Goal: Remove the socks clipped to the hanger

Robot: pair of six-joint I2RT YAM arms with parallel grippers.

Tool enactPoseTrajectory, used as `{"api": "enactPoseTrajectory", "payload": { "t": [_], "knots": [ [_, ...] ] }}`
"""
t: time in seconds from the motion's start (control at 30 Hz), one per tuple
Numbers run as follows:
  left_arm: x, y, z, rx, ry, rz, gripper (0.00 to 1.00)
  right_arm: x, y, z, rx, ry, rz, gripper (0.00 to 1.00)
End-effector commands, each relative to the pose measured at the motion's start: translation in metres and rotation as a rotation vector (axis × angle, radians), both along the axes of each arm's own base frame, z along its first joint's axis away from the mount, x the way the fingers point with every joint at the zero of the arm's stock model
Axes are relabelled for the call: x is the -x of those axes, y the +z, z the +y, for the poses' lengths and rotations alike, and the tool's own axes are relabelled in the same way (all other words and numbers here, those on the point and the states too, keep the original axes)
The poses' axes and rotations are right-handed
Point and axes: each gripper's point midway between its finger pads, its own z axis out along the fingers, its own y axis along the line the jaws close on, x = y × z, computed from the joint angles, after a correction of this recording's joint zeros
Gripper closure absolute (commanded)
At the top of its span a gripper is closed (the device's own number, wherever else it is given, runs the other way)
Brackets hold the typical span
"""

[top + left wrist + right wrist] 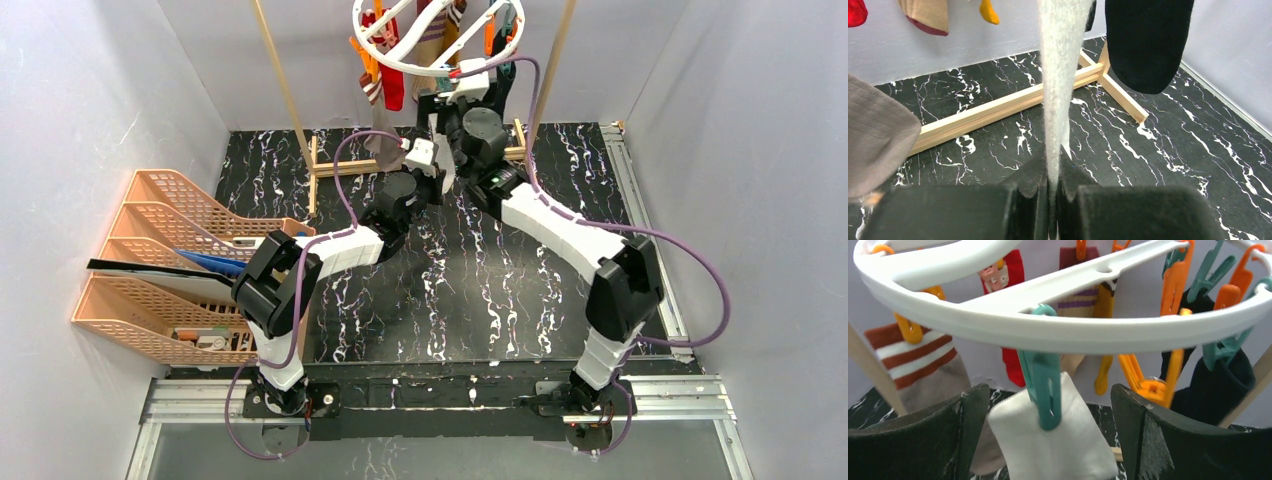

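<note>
between the spread fingers of the right claw [1046,407], low in the right wrist view, sits the likely trouble. the teal clothespin [1040,365] bites the cuff of the white sock [1058,450]. if a pull comes before that pin is squeezed open, the hanger [998,325] may tilt and swing, or the fabric may slip free below. the right claw is released to its full width, gripping nothing, one finger either side of pin and cuff. at the bottom centre of the left wrist view, the left claw [1050,186] is clenched on the sock's lower end, and the sock runs straight up out of frame. beyond, upper right, a black sock [1148,45] hangs over the counter [1173,150].
</note>
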Motion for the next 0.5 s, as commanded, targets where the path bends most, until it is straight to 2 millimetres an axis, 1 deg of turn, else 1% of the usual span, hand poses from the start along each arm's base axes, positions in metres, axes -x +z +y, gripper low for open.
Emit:
{"api": "enactPoseTrajectory", "payload": {
  "t": [0.0,0.13,0.17,0.23,0.3,0.33,0.4,0.47],
  "knots": [
    [0.004,0.027,0.010,0.005,0.033,-0.051,1.00,0.030,0.032,-0.018,-0.121,0.168,-0.023,0.01],
    [0.005,0.029,0.013,-0.019,0.037,-0.059,1.00,0.047,0.029,-0.046,-0.170,0.156,-0.031,0.01],
    [0.005,0.030,0.013,-0.023,0.039,-0.060,1.00,0.051,0.025,-0.049,-0.171,0.161,-0.025,0.01],
    [0.006,0.029,0.014,-0.034,0.037,-0.061,1.00,0.061,0.030,-0.051,-0.176,0.186,-0.035,0.01],
    [0.006,0.028,0.013,-0.042,0.029,-0.060,1.00,0.068,0.031,-0.048,-0.169,0.227,-0.039,0.01],
    [0.007,0.028,0.012,-0.044,0.022,-0.061,1.00,0.071,0.032,-0.044,-0.156,0.271,-0.040,0.01],
    [0.010,0.027,0.012,-0.046,0.008,-0.059,1.00,0.077,0.032,-0.034,-0.135,0.373,-0.027,0.01],
    [0.013,0.026,0.012,-0.049,-0.003,-0.057,1.00,0.081,0.027,-0.025,-0.133,0.494,0.012,0.01]
  ]
}}
